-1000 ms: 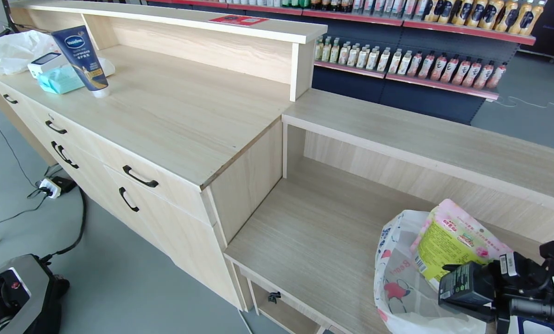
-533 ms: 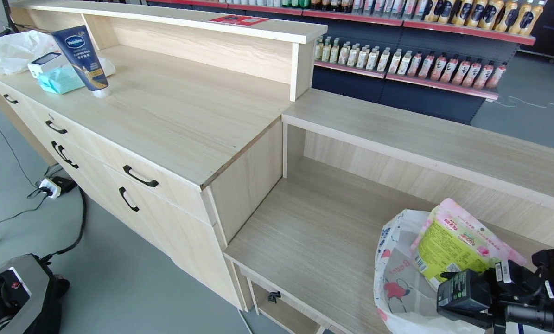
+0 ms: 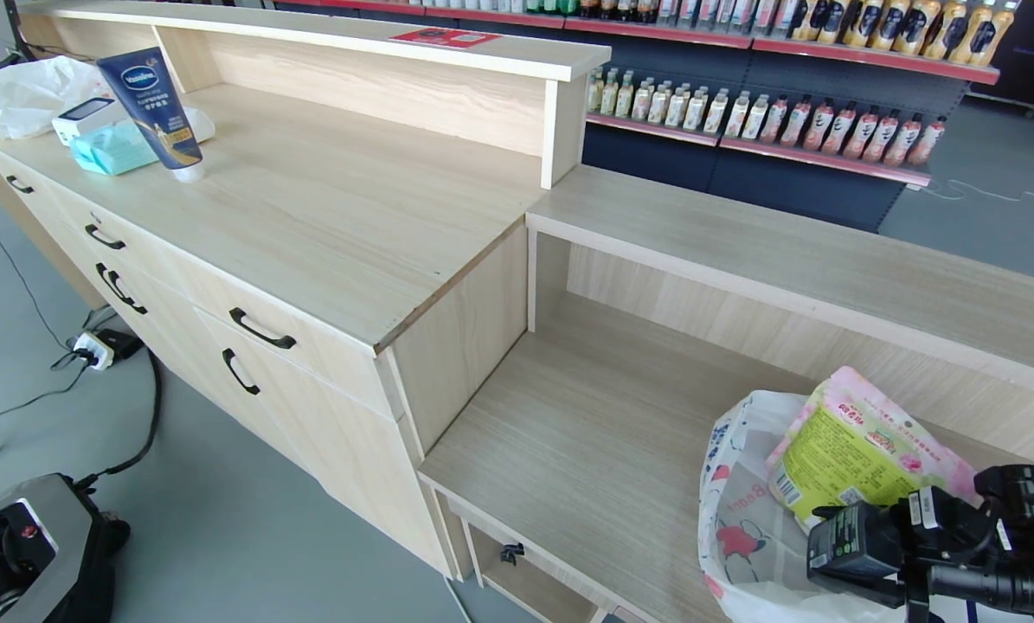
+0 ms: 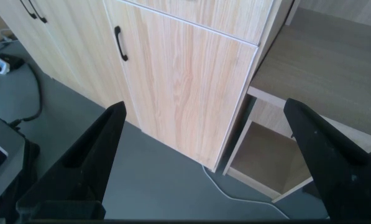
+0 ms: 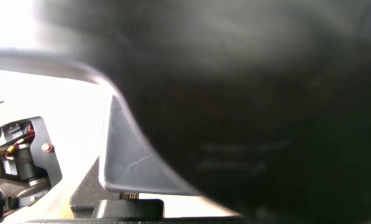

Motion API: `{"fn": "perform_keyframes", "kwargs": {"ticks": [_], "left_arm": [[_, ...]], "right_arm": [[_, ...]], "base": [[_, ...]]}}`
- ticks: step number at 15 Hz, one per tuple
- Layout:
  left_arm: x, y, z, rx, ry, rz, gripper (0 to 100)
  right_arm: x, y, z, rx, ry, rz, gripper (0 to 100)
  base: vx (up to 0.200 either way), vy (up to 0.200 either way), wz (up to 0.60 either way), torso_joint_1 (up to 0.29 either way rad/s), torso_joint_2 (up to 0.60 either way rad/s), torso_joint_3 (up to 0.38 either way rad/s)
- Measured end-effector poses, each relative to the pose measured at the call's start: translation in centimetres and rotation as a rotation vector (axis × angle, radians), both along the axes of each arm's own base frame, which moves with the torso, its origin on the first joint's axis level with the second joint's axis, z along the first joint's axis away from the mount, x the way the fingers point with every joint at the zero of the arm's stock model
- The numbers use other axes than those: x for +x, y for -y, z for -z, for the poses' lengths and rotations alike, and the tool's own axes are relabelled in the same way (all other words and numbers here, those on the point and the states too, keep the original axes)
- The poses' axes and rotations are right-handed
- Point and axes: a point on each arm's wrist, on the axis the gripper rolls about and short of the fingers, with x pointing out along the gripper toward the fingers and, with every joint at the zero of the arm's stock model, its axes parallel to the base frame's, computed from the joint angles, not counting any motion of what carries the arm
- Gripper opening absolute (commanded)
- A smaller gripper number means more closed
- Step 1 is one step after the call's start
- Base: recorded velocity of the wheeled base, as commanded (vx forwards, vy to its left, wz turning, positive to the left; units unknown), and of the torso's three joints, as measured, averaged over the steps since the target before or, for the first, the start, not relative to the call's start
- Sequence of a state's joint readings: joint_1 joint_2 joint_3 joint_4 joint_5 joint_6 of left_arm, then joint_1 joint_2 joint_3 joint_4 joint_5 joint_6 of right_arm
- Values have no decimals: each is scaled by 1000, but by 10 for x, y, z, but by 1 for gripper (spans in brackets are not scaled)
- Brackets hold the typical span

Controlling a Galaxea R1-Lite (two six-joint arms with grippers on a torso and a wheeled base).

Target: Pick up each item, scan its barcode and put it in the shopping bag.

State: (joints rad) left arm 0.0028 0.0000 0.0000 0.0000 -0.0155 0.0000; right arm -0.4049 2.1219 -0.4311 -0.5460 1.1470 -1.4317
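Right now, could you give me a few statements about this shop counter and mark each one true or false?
1. The tube stands upright on the counter. True.
2. The pouch lies flat beside the tube. False: it is tilted at the mouth of the bag, far from the tube.
3. The left gripper is open and holds nothing. True.
4. The bag sits on the floor. False: it sits on the lower shelf.
5. Bottles line the racks behind the counter. True.
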Motion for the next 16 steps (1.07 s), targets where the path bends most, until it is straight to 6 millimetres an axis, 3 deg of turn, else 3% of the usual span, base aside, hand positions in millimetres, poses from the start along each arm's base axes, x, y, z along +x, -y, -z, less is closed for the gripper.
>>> {"fn": "perform_keyframes", "kwargs": {"ticks": [16], "left_arm": [[0,0,0,0,0,0,100]], "right_arm": [[10,1,20,-36,25,-29,0]], "base": [[0,0,0,0,0,0]]}}
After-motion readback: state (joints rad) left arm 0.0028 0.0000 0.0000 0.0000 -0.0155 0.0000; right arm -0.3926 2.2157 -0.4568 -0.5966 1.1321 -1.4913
